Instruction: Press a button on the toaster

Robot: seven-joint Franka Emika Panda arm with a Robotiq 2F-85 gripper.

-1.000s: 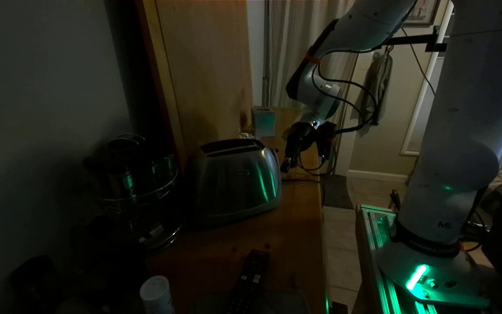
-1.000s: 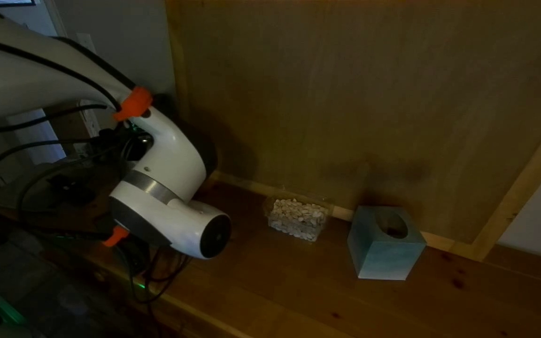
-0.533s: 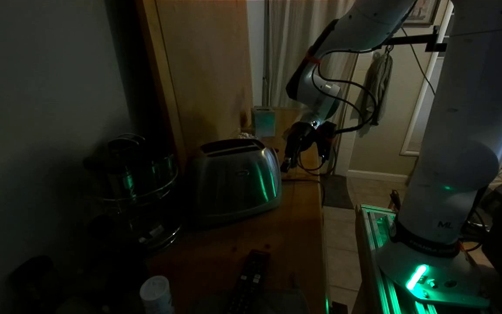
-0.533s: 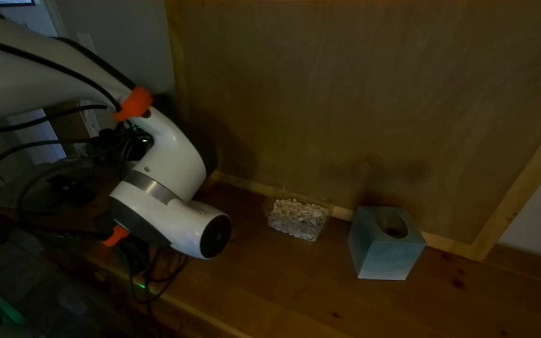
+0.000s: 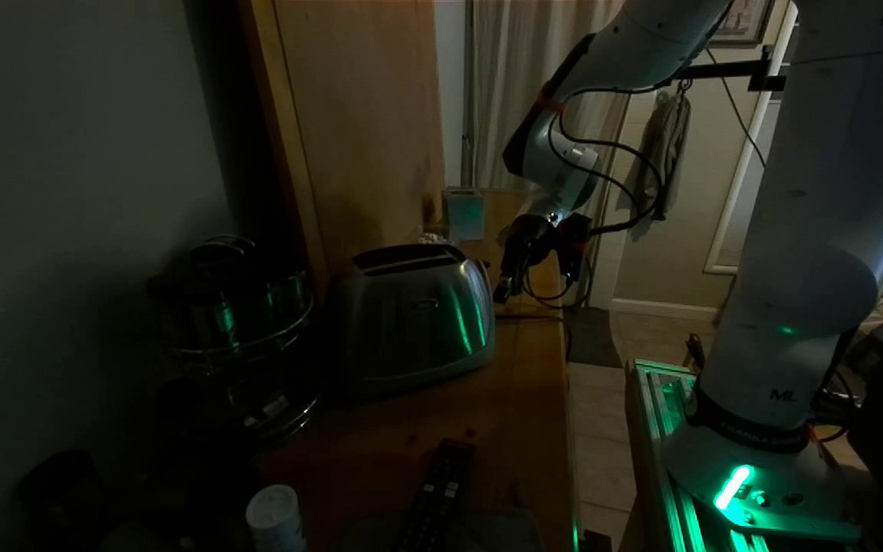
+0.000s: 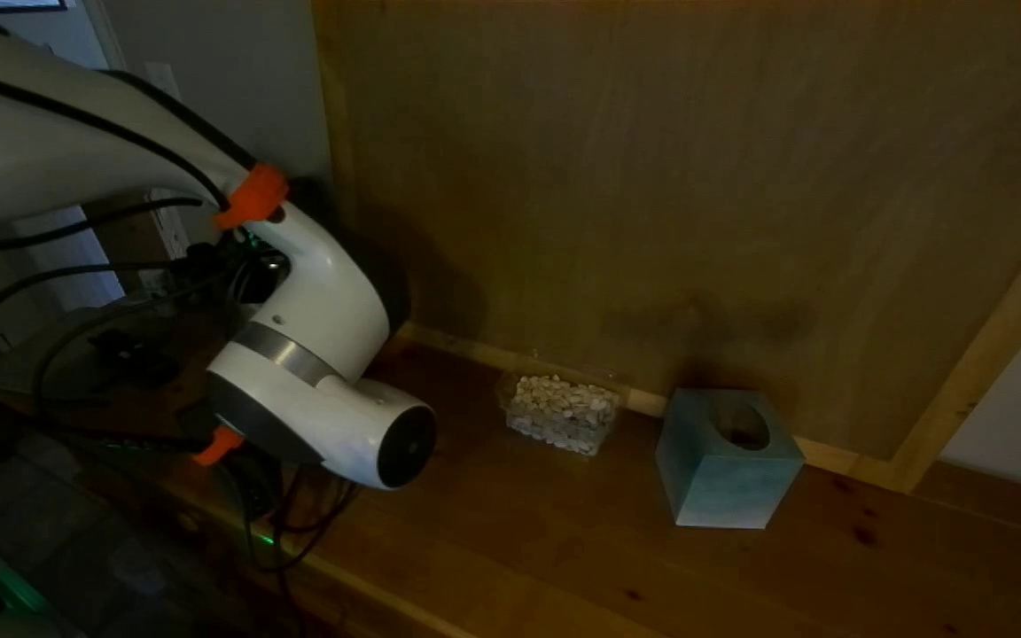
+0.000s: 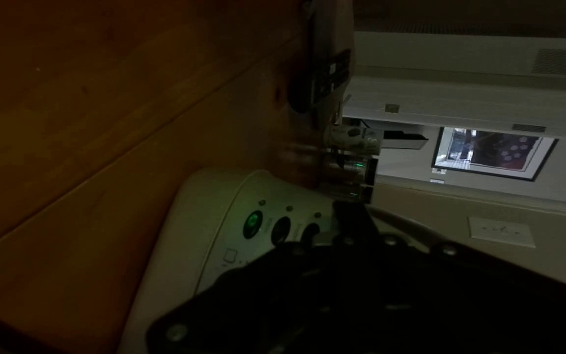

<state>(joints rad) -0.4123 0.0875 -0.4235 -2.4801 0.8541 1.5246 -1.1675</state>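
Observation:
The rounded steel toaster (image 5: 411, 330) stands on the wooden counter in an exterior view. My gripper (image 5: 501, 293) is low at the toaster's near-robot end, very close to it; I cannot tell whether it touches. In the wrist view the toaster's end panel (image 7: 184, 221) shows a row of dark oval buttons: the first button (image 7: 252, 224) glows or reflects green, the middle button (image 7: 281, 231) is dark, and the third button (image 7: 310, 231) is partly covered by my gripper (image 7: 354, 211). The fingers are together, with nothing seen between them. The panel's lower part is hidden behind the gripper.
A dark metal vessel on a wire rack (image 5: 250, 307) stands beside the toaster. A remote control (image 5: 438, 491) and a white-lidded container (image 5: 274, 510) lie nearer. A tissue box (image 6: 728, 461) and a box of pale stones (image 6: 561, 412) stand beyond; cables (image 6: 298, 532) hang from the wrist.

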